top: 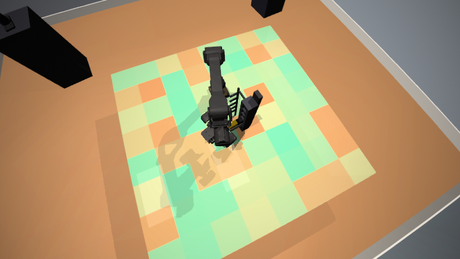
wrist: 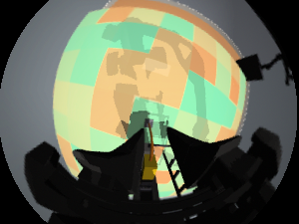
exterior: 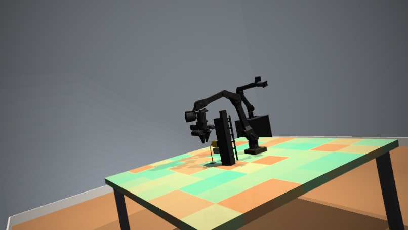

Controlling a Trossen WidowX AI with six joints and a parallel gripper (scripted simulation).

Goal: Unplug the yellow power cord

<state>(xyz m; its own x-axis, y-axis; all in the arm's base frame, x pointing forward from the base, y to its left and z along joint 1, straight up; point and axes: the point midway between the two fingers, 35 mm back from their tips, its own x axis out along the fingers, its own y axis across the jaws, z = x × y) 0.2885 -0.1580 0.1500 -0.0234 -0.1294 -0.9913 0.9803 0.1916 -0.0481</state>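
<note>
Claw [exterior: 203, 139]: part-closed, grasping nothing, hanging above plug | yellow plug [exterior: 214, 143]: seated low in upright power strip [exterior: 224, 137] on counter [exterior: 256, 182] | relation: in wrist view plug [wrist: 149, 166] lies dead ahead between fingers, toward 6 o'clock; cord [exterior: 211, 154] drops to counter | next: descend, clench.
</note>
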